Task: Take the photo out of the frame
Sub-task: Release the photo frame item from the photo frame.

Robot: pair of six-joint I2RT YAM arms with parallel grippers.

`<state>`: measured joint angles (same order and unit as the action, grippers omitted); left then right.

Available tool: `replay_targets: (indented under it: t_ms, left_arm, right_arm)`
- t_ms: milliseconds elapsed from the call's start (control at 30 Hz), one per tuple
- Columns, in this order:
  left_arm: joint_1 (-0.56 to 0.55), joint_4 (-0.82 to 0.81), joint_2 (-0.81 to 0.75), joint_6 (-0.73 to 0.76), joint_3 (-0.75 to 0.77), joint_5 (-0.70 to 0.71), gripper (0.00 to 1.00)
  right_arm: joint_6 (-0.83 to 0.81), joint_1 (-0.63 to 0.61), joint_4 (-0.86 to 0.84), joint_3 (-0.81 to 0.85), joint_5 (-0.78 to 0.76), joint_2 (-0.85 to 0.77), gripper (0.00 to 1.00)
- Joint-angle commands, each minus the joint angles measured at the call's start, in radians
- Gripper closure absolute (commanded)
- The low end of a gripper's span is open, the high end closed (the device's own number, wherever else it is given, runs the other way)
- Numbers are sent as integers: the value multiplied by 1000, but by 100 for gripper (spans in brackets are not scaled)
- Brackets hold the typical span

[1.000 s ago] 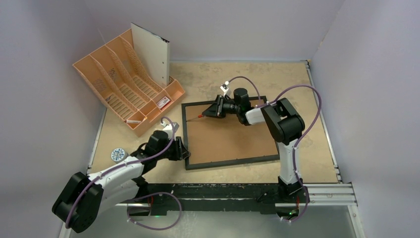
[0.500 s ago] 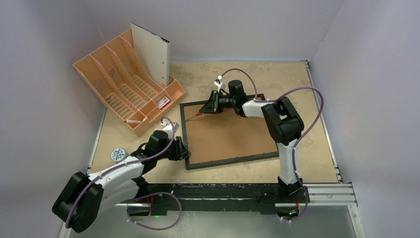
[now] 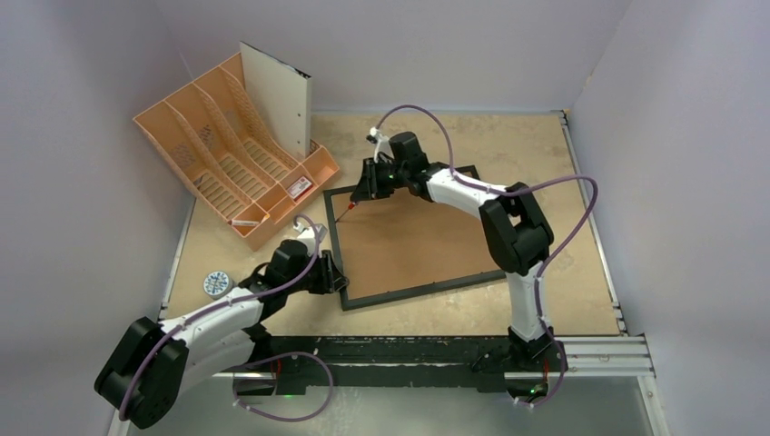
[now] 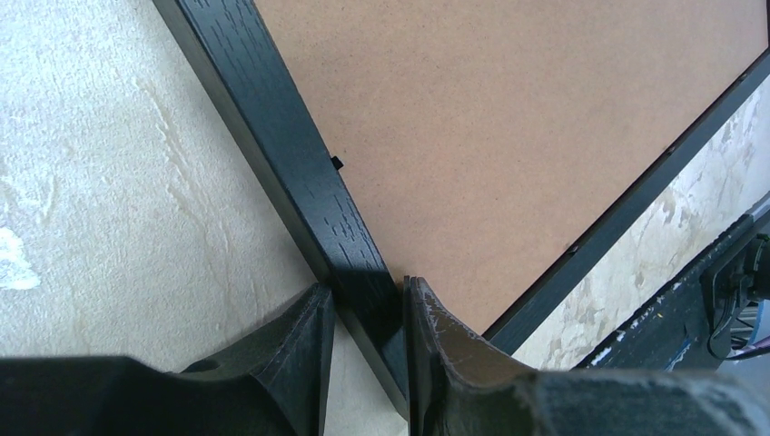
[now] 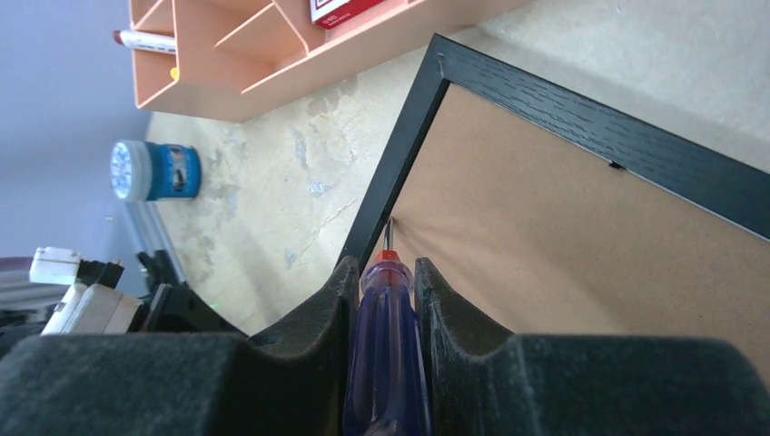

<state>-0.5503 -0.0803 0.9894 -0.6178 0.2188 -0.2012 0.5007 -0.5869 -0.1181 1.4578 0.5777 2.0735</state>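
Beige mottled table [image 3: 508, 136], pale walls all round. Right gripper [image 5: 386, 271]: jaws closed tight on the blue handle of a screwdriver [image 5: 381, 354], with the blade pointing out ahead of the fingers. The blade tip sits at the seam where the brown backing board [image 5: 563, 263] meets the frame [image 5: 599, 132], on the frame's left rail just short of its far-left corner. I cannot tell whether the tip is under the board edge or only against it. Left gripper [image 4: 368, 291]: jaws a narrow gap apart, pinching that same left rail close to the frame's near-left corner, one finger outside and one on the board side. The frame lies back-up, its long axis running across the table and slightly skewed. The photo is not visible. I judge it lies beneath the board, so below the tip and toward the frame's centre. The right arm has the tool at the seam while the left only braces. Small black tabs [image 5: 616, 165] on the rails' inner edges may pin the board down. An orange file organiser [image 3: 227, 154] stands beyond the far-left corner, near but apart, and a blue-capped tub [image 5: 154, 170] sits off the left rail. Neither blocks the blade.
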Motion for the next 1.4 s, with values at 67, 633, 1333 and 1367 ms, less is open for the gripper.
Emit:
replay_targets:
  t_ms: [67,633,1333,1367]
  left_arm:
    - [-2,48,7,49,-35,41,100]
    - [-2,65,-28,32,-41,76,100]
    - [-2,193,-252,-40,43,137,56]
    - [-1,211,-262,-40,61,143,55]
  right_arm:
    - [-157,-112,246,156,-98,52,100]
    - [-259,-286,497,451,-346,126,100]
    - [-51,-83,188,126,-120,-40,100]
    - [-33,-62,157,98,-98,-44,100]
